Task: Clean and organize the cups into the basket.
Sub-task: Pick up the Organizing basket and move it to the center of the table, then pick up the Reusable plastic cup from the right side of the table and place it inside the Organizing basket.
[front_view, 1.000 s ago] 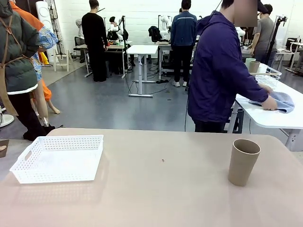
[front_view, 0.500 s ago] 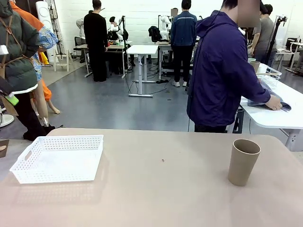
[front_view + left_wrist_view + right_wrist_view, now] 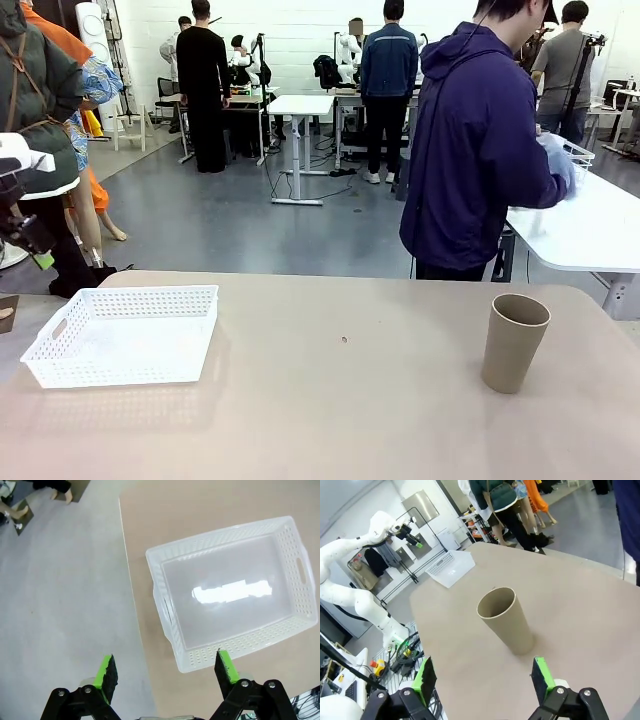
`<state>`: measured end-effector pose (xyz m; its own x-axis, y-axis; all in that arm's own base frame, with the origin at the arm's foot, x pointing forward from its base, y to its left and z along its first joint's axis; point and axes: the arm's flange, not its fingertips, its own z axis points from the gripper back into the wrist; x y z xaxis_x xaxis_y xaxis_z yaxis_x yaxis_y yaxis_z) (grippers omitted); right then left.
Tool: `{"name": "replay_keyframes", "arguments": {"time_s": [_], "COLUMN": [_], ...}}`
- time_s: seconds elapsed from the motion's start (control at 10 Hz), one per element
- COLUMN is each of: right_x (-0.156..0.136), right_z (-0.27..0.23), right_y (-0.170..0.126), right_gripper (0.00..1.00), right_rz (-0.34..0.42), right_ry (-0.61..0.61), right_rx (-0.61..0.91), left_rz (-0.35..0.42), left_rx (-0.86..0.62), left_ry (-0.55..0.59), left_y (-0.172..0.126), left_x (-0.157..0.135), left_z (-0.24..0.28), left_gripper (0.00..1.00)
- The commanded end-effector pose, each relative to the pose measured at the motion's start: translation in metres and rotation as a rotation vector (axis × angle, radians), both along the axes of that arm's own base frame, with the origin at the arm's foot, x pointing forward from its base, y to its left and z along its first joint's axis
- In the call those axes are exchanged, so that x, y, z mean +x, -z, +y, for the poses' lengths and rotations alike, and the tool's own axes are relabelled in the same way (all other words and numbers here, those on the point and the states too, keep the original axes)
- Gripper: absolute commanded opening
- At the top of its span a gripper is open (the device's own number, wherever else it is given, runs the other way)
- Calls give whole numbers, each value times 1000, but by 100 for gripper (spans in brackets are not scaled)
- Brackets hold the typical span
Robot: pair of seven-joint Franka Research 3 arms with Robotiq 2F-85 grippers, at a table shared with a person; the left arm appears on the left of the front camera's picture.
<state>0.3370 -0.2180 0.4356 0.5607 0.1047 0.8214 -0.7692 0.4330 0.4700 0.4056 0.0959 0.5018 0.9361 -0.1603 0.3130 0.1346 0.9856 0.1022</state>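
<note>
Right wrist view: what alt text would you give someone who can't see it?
A tan-brown cup stands upright on a beige table, just beyond the right gripper, whose green-padded jaws are open. Farther off, a white basket sits near the table's far edge.

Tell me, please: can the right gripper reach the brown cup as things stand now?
Probably yes. The right gripper is open, the cup stands upright ahead of it, and nothing lies between them.

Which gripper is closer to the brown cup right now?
The right gripper: the cup stands upright just ahead of its open jaws, while the left gripper hangs high near the basket.
</note>
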Motion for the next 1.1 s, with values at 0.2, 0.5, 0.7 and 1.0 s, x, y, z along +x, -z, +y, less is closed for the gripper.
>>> {"name": "replay_keyframes", "arguments": {"time_s": [0.2,0.5,0.7,1.0], "right_x": [0,8,20,31], "right_z": [-1,13,27,48], "right_y": [-1,13,27,58], "right_gripper": [100,100,100,100], "right_rz": [8,-309,-485,-537], "right_ry": [-9,-284,-434,-549], "right_rx": [3,-85,-94,-118], "left_rz": [0,76,169,248], "left_rx": [0,-17,-35,-47], "left_ry": [0,-47,-55,-63], "left_y": [0,5,-4,18], "left_x": [0,0,2,5], "left_z": [0,9,9,-4], "left_gripper": [100,100,100,100]}}
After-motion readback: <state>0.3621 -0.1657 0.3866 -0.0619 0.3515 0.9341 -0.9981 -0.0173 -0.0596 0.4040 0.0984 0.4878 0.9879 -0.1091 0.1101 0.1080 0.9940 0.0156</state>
